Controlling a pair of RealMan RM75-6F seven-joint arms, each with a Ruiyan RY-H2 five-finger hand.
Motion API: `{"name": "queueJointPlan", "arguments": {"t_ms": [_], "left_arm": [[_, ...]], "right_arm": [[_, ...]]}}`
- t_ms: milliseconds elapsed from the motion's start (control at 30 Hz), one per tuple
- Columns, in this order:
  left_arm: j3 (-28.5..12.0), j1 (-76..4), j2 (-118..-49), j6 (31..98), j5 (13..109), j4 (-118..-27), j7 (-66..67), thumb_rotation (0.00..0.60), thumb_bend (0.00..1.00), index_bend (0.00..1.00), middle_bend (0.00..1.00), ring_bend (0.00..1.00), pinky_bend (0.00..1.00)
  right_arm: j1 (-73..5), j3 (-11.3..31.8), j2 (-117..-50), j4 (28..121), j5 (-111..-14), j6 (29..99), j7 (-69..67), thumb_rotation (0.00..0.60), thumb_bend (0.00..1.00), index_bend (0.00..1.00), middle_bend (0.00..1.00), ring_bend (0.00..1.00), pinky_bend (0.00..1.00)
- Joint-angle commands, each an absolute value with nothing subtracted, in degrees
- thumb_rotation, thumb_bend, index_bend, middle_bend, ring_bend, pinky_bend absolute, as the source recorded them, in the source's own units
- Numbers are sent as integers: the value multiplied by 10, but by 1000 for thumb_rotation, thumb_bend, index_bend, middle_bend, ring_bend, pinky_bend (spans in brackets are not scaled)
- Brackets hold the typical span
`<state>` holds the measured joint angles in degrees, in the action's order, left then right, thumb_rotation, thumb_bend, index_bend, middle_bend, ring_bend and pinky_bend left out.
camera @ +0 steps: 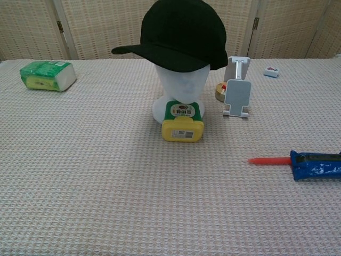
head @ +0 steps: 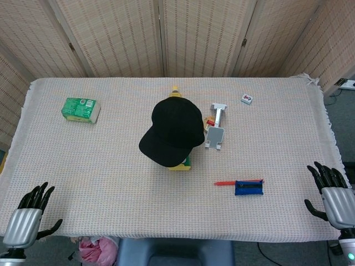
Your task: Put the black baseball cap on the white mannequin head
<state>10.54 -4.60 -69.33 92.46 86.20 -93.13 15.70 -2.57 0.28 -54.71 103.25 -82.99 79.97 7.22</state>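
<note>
— At the middle of the table (head: 111, 166), what sits there?

— The black baseball cap (camera: 181, 34) rests on the white mannequin head (camera: 183, 88), brim pointing toward seven o'clock in the head view. In the chest view the brim juts to the left and shades the face.

— And the hands?

— Both are at the near edge, well apart from the cap. The left hand (head: 28, 219) is at eight o'clock from the cap, off the table's front corner, fingers spread wide and holding nothing. The right hand (head: 333, 191) is at four o'clock, over the table's front right corner, fingers also apart and empty. The chest view shows neither.

— What is around the mannequin?

— A yellow container with a green label (camera: 182, 121) lies touching its base on the near side, at six o'clock. At three o'clock stands a grey phone stand (camera: 237, 90), with a small round tin (camera: 219, 92) just beside it. A small white tile (camera: 272, 71) lies at two o'clock, further back.

— Anything else?

— A green tissue pack (head: 81, 109) at ten o'clock, well apart. At four o'clock, a blue pouch (head: 249, 187) with a red pen (head: 224, 183) poking from its left end.
</note>
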Motion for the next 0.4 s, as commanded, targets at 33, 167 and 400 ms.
{"name": "queueJointPlan", "arguments": {"t_ms": [33, 167, 400], "left_arm": [[98, -32, -688, 933, 859, -923, 139, 492, 260, 0, 0, 0, 163], [83, -17, -695, 958, 871, -899, 117, 510, 260, 0, 0, 0, 163], [71, -2, -703, 976, 893, -870, 113, 593, 260, 0, 0, 0, 163]], "right_arm": [[-27, 3, -553, 1034, -821, 794, 84, 600, 259, 0, 0, 0, 0], [-27, 5, -557, 1036, -816, 795, 95, 600, 260, 0, 0, 0, 0], [-24, 5, -558, 1036, -817, 801, 99, 600, 259, 0, 0, 0, 0]]}}
